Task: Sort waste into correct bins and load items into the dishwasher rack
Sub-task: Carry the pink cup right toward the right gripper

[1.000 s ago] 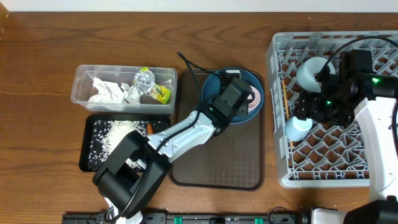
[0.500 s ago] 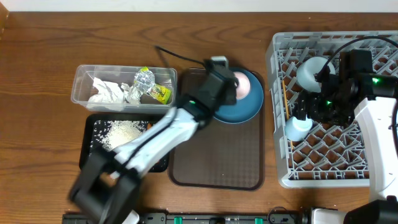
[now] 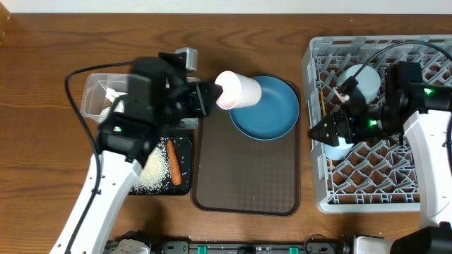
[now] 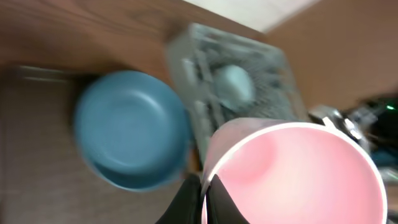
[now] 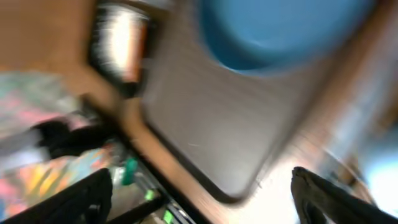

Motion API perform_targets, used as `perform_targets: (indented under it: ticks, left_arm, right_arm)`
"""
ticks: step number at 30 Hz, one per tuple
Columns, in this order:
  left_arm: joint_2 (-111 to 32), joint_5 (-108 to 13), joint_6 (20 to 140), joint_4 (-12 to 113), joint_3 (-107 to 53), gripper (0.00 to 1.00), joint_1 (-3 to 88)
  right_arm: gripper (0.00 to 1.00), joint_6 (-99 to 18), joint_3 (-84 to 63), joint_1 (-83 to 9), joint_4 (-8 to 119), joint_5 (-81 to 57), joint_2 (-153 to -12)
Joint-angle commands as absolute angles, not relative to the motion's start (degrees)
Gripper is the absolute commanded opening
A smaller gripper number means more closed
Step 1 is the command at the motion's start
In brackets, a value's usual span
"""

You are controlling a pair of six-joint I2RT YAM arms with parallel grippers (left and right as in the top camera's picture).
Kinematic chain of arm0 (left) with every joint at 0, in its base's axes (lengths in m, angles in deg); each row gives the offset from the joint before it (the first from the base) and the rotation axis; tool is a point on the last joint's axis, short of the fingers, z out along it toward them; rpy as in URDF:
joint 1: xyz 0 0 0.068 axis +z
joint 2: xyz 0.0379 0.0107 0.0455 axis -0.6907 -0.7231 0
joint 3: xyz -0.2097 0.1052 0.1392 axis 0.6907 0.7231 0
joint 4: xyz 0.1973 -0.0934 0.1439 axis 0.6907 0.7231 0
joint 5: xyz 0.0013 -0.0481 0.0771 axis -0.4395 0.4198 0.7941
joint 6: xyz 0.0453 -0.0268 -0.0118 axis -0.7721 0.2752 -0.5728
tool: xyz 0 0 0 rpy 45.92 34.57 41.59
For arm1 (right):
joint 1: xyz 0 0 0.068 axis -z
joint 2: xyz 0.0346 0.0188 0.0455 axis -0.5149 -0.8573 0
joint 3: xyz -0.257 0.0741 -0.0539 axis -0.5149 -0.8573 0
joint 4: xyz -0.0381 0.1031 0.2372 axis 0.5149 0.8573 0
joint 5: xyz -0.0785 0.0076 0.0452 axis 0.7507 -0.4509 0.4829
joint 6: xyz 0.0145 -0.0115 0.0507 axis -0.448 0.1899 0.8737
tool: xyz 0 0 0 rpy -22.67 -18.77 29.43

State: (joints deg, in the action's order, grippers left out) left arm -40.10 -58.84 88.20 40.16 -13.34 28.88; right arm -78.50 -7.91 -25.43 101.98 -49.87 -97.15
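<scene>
pink cup (image 3: 238, 90): lifted, lying on its side in left gripper (image 3: 209, 97), mouth pointing toward the wrist, base sticking out ahead
left gripper: clenched on the cup's rim; wrist view shows the rim wall pinched between the jaws
right gripper (image 3: 326, 131): jaws spread wide, nothing between them
dark blue plate (image 3: 272, 111): just ahead of left gripper, below the cup's far end, resting on brown serving tray (image 3: 247, 176)
dishwasher rack (image 3: 374, 180): directly under right gripper; well ahead of left gripper, past the plate
bowl (image 3: 361, 79): in the rack, just beside right gripper
carrot (image 3: 171, 162), rice (image 3: 152, 176): in black tray (image 3: 186, 144), close under left gripper's arm
cup handling: judged light, stiff, smooth plastic, not fragile; a rim pinch may let it swivel, so hold firm until it sits among the pegs
cup hold: rim wall, one jaw inside and one outside, as now
plate handling: judged wider, heavier, slick and flat; only the raised edge offers a hold
</scene>
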Motion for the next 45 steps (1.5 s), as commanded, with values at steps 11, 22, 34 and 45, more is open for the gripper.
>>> perform_targets:
  ticks: [11,22,34,45]
  left_arm:
    - [-43.4,-90.9,86.3,36.4,-13.6,0.06,27.1]
    - [-43.8,-84.5,87.8,33.6,-13.6,0.06,22.7]
    - [-43.8,-78.3,87.1,33.4,-13.6,0.07,22.8]
    - [-43.8,-76.4,87.1,32.3,-13.6,0.07,22.8]
  right_arm:
    - [0.99,-97.8,-7.0,-25.6,102.8,-79.2,-96.5]
    - [0.99,-101.6,-7.0,-33.2,102.9,-80.9,-96.5]
    - [0.99,-103.0,-7.0,-35.9,103.0,-80.9,-96.4]
    - [0.99,-104.6,-7.0,-36.0,103.0,-84.2,-96.4]
